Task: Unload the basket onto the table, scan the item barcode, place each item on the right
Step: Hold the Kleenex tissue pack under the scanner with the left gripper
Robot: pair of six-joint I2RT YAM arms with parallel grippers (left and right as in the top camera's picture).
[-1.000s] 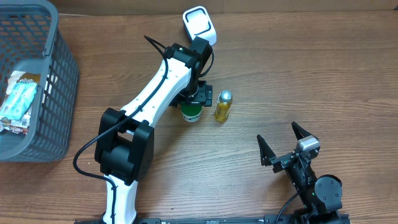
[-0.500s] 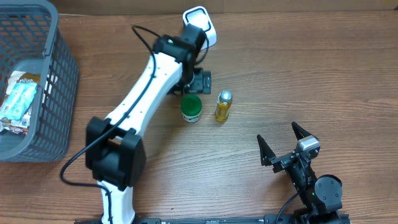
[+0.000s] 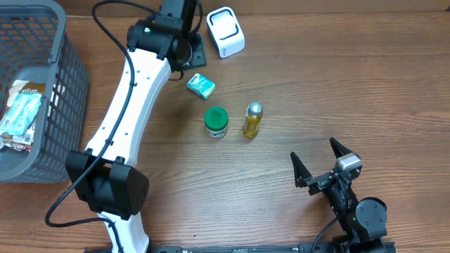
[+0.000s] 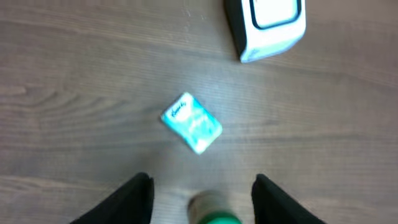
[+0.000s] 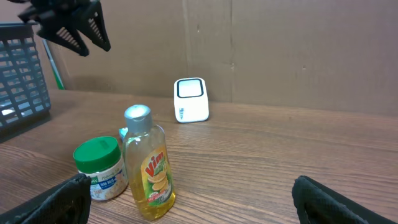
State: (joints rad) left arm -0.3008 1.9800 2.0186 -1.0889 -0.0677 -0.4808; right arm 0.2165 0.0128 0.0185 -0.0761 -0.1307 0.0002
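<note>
Left gripper [image 4: 202, 178] hovers above the wooden table [image 4: 74, 74], fingers parted, nothing between them; the teal packet [image 4: 191, 122] lies flat just ahead of its fingertips, apart from them; the white scanner [image 4: 267, 25] stands farther ahead, off to the right; a green-lidded jar [image 4: 214, 214] sits below the fingers; the right gripper [image 3: 313, 150] gapes wide, well apart.

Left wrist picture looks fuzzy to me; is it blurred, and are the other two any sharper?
Left wrist view: yes, soft all over, the teal packet and white scanner smeared. Right wrist view: sharp up close, the yellow bottle shows a crisp label. Overhead view: clear, evenly lit, no strong glare.
</note>
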